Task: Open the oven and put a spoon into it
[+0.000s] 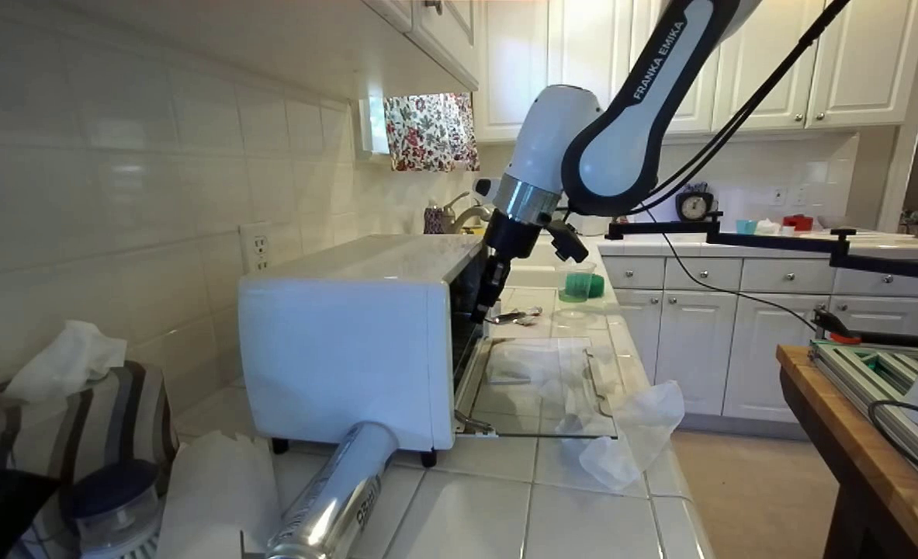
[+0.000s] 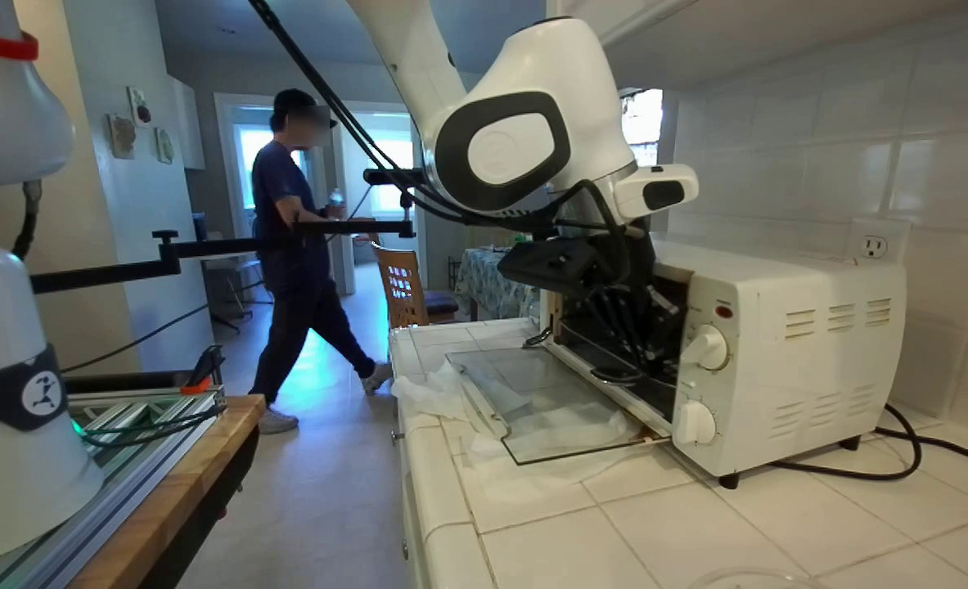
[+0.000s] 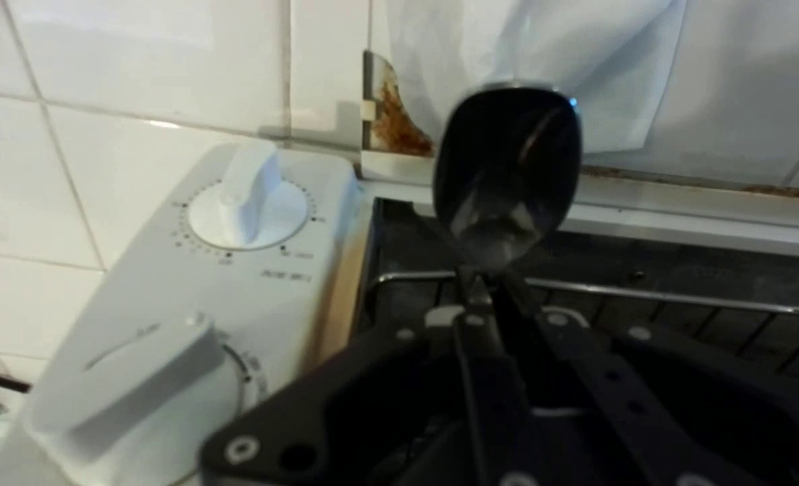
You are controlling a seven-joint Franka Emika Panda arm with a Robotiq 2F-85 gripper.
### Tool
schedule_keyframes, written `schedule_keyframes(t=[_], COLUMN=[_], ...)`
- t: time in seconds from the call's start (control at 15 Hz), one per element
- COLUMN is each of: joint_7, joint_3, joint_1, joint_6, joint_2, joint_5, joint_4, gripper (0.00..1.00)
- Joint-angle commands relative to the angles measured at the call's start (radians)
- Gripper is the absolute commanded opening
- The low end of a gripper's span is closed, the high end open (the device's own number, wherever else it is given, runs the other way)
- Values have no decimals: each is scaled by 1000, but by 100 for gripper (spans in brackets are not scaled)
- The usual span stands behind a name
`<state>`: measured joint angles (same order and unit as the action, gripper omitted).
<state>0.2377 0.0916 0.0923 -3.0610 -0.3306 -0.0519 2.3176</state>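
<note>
Oven (image 2: 827, 352) sits toward back edge of counter (image 1: 490, 505), rack (image 3: 676, 302) inside, glass door (image 2: 549, 409) down toward front edge. Gripper (image 3: 488, 280) at oven mouth, fingers (image 3: 475, 293) clenched on spoon (image 3: 507, 169). Points bowl-first toward front edge; long axis follows fingers in wrist view.

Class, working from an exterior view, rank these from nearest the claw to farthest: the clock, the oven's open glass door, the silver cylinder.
1. Glass door: lying open, below and right of the claw.
2. Silver cylinder: foreground, left of centre, on the near side of the oven.
3. Clock: far background, upper right.
</note>
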Motion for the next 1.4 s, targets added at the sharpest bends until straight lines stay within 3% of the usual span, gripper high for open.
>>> schedule_keyframes(t=[0.0,0.67,0.8,0.87,1.13,1.2,1.27,1.33], joint_7=[-3,-2,-19,-19,-20,-20,-16,-2], joint_3=[-49,-131,-104,-103,-103,-103,-106,-148], joint_1=[-38,-134,-106,-107,-106,-106,-109,-151], joint_6=[-72,-241,-205,-205,-205,-205,-207,-222], joint_2=[-24,-49,-43,-45,-45,-45,-44,-50], joint_5=[-64,-81,-97,-97,-97,-97,-100,-77], joint_4=[-11,10,6,6,6,6,8,8], gripper=[2,2,2,9,9,2,2,2])
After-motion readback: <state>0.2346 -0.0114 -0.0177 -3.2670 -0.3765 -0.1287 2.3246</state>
